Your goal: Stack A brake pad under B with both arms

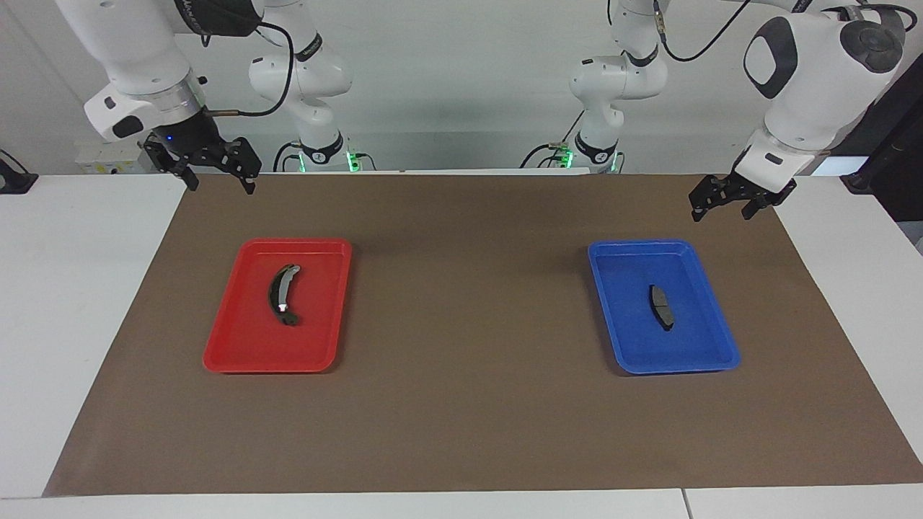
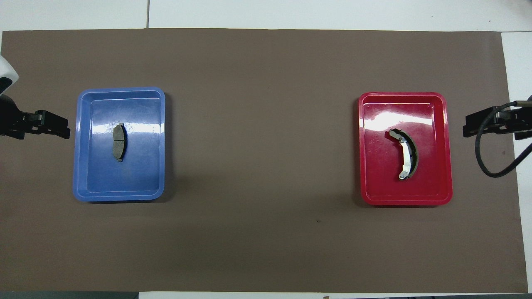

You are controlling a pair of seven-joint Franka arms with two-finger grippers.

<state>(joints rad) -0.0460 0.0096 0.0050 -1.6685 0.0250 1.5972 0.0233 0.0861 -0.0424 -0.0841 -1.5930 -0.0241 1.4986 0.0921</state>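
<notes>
The short dark brake pad A (image 1: 661, 306) (image 2: 119, 142) lies flat in the blue tray (image 1: 634, 245) (image 2: 120, 89) toward the left arm's end. The long curved brake shoe B (image 1: 283, 294) (image 2: 409, 154), with a silver strip, lies in the red tray (image 1: 296, 242) (image 2: 401, 94) toward the right arm's end. My left gripper (image 1: 723, 213) (image 2: 62, 131) hangs open and empty over the mat's edge beside the blue tray. My right gripper (image 1: 220, 184) (image 2: 469, 126) hangs open and empty over the mat's edge beside the red tray. Neither touches anything.
A brown mat (image 1: 461, 324) covers most of the white table, with a wide bare stretch between the two trays. A black cable (image 2: 482, 158) loops down from the right wrist.
</notes>
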